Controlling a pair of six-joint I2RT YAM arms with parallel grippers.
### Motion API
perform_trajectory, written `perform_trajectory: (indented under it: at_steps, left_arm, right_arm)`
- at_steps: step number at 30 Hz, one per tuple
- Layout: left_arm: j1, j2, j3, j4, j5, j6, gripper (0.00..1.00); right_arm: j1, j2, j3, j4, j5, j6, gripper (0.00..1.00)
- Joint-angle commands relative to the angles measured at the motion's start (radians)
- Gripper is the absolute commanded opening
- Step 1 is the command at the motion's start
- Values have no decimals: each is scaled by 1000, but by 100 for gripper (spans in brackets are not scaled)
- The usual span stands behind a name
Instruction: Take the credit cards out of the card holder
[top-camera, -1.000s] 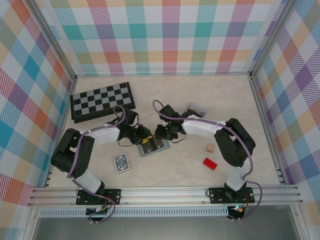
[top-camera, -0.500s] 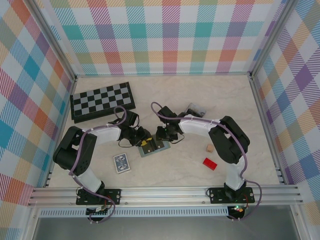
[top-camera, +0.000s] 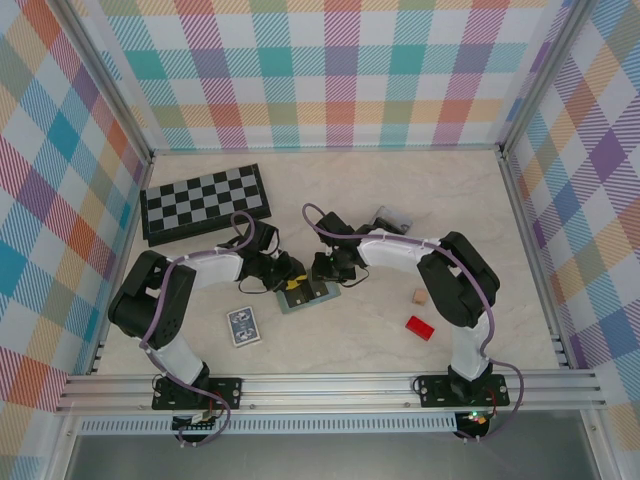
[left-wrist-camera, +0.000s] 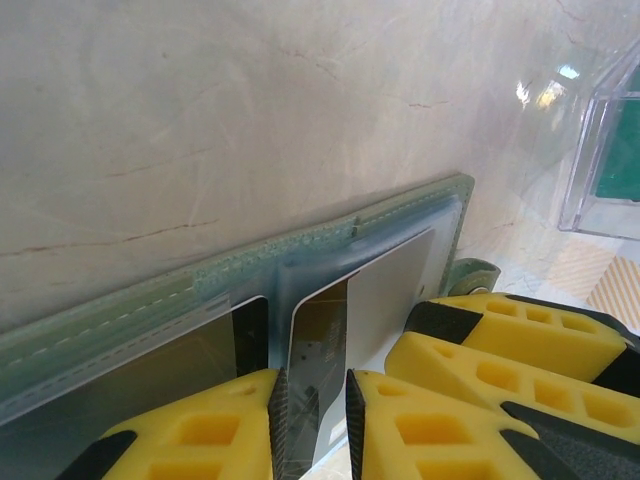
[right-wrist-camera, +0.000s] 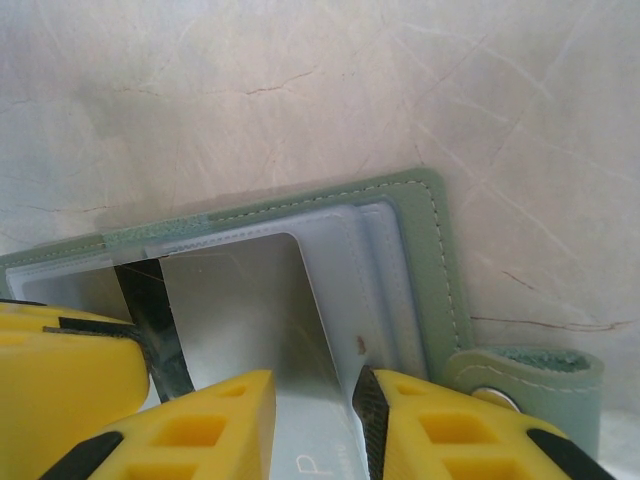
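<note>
Top view, left to right: chessboard (top-camera: 205, 200) upper left and playing-card pack (top-camera: 243, 325) lower left of centre, neither part of the job. The card holder (top-camera: 310, 296) lies open and flat on the bench (top-camera: 400, 180) at frame centre. The left hand (top-camera: 283, 277) is at its left end, the right hand (top-camera: 325, 270) at its upper right. Clear tray (top-camera: 392, 219) and red block (top-camera: 420, 327) sit further right, untouched.

Progress looks near zero: no loose card is visible on the bench. In the left wrist view the credit cards (left-wrist-camera: 385, 290) sit in the slots, with a dark card (left-wrist-camera: 250, 325) beside the pale one.

Left hand: jaws nearly together with a narrow gap. A pale card shows in that gap at the bottom of the frame, but it's not possible to tell whether the pads actually pinch it.

Right wrist view is the same story. Jaws are narrowly apart over a pale card (right-wrist-camera: 240, 300) in the clear sleeve, with a dark edge (right-wrist-camera: 150, 310) to its left. Grip is unconfirmed.

Judgement: this is the start of the first extraction. Every card has yet to come out, so the whole task remains.
</note>
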Motion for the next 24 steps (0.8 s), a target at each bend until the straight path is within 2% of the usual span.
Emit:
perform_trajectory:
  at_steps: [1, 12, 24]
  left_arm:
    - [4, 18, 1, 14, 21, 1, 24]
    - [5, 34, 8, -23, -6, 26, 28]
    - [4, 64, -8, 53, 52, 13, 19]
  right_arm:
    - [-3, 41, -5, -41, -7, 16, 31]
    - [-3, 44, -11, -40, -11, 19, 31]
    - [-2, 58, -9, -36, -29, 20, 31]
